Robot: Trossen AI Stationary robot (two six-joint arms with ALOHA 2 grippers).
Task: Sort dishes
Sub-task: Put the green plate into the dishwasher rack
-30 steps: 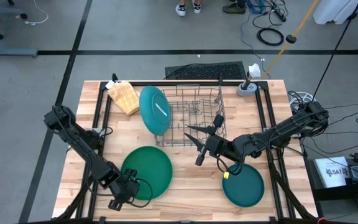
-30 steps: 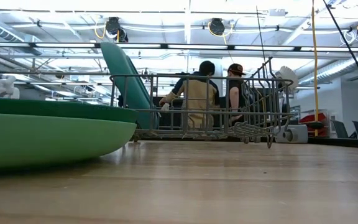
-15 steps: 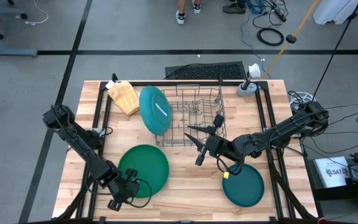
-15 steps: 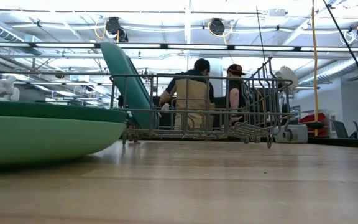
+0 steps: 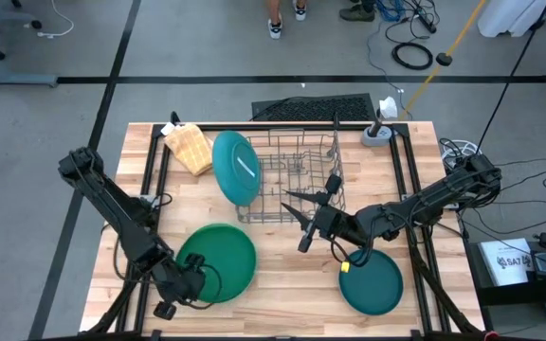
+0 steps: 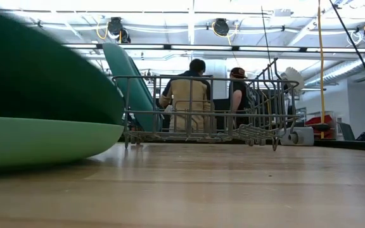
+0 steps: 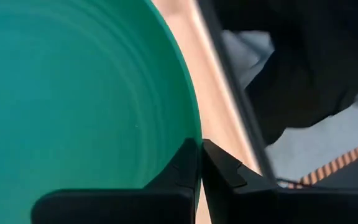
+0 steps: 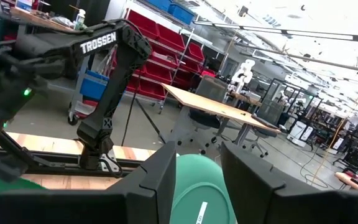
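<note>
A dark green plate (image 5: 221, 260) lies at the near left on a light green plate (image 6: 43, 139); in the low view the dark green plate (image 6: 37, 69) stands tilted, its near-left side raised. My left gripper (image 5: 186, 282) is shut on its rim. A teal plate (image 5: 235, 167) leans on edge in the left end of the wire rack (image 5: 297, 175). Another teal plate (image 5: 370, 282) lies flat at the near right. My right gripper (image 5: 300, 223) hovers open by the rack's near side, with nothing between its fingers. My left gripper pinches the dark green plate's rim (image 7: 193, 132) between its two fingers (image 7: 182, 163), at the plate's near-left edge. The fingers come from the near left, slanting down. The held side is raised, and the plate slopes down toward the light green plate beneath.
A tan waffle-textured lump (image 5: 190, 147) sits at the far left beside the rack. A grey puck-shaped device (image 5: 377, 134) stands at the far right corner. People (image 6: 195, 95) sit in the room beyond the rack. Bare wood shows between the two near plates.
My left gripper has risen, and the dark green plate's held side has gone up with it. The plate's near-left side has tipped up off the light green plate, which has slid a little to the left.
</note>
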